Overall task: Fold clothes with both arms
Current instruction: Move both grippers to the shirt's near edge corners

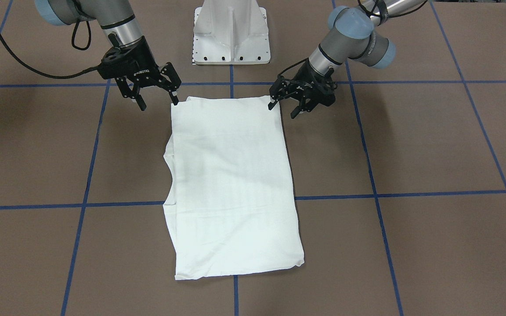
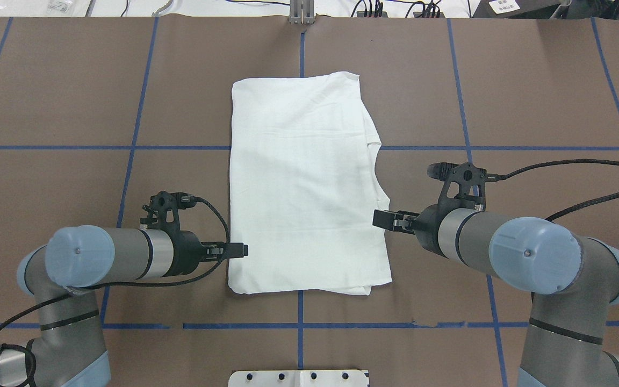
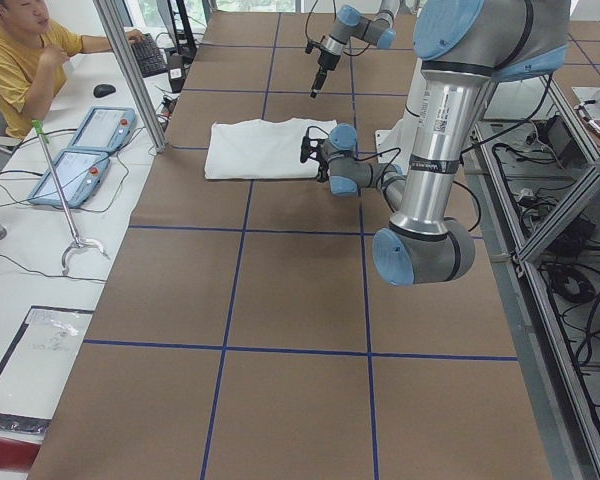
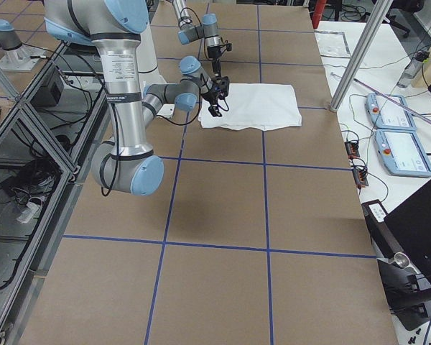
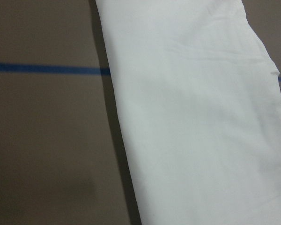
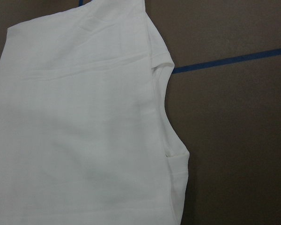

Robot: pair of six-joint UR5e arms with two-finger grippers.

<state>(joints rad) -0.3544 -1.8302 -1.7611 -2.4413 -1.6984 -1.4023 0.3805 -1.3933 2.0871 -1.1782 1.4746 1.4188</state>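
I see L gripper [image 1: 283, 109] and R gripper [image 1: 157, 102] both wide open, folded shirt [image 1: 231, 184] between them, corners by inner fingertips.

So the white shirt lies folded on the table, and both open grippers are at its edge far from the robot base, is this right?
Not quite. The white shirt lies folded on the table, and the left gripper and right gripper are open, but they stand at the edge nearest the robot base, not the far one. The exterior front-facing view shows this.
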